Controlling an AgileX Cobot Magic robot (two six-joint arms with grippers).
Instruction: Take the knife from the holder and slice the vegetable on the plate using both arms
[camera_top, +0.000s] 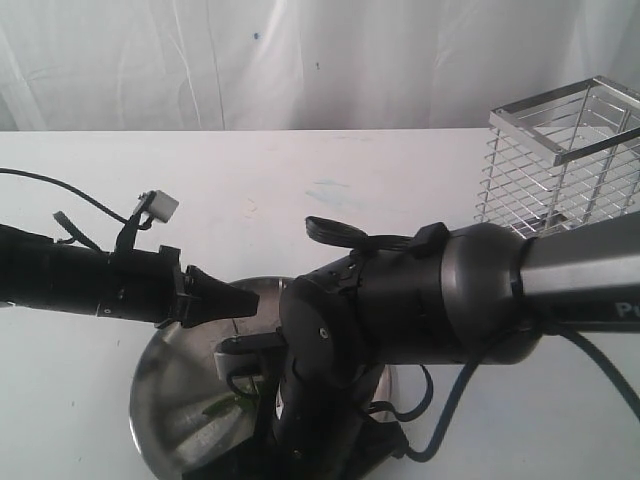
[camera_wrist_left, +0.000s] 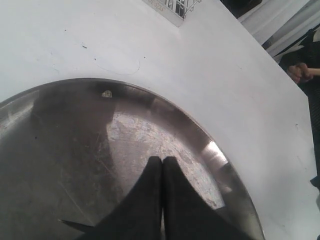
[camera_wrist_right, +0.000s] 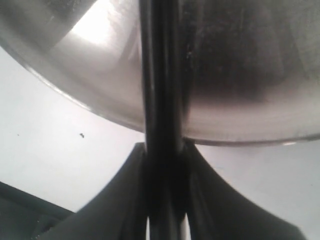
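At six o'clock on the table (camera_top: 300, 190), as my exterior camera sees it, sits the plate (camera_top: 160, 385), and both arms meet over it. The left arm (camera_top: 90, 280) comes in from nine o'clock. Its left claw (camera_top: 240, 298) is clenched on nothing and hangs over the plate's rim on that side. My left wrist camera confirms it: the two black fingers (camera_wrist_left: 150, 190) are pressed flat together above bare steel.

The right arm (camera_top: 450, 290) reaches in from three o'clock and bends down over the middle of the plate (it blocks most of my view there). Through the right wrist camera I see the right claw (camera_wrist_right: 162, 150) grasping the knife (camera_wrist_right: 160, 75). The dark shaft is pinched between both fingers and runs out across the raised rim and over the plate's floor. I cannot tell from here where the blade's tip ends.

The vegetable (camera_top: 222, 406) lies on the plate's floor near the centre, a bit of green just beside the right arm's wrist and partly hidden by it. Whether the knife touches it, I cannot tell.

The holder (camera_top: 560, 150) stands upright at two o'clock on the table, well apart from the plate.
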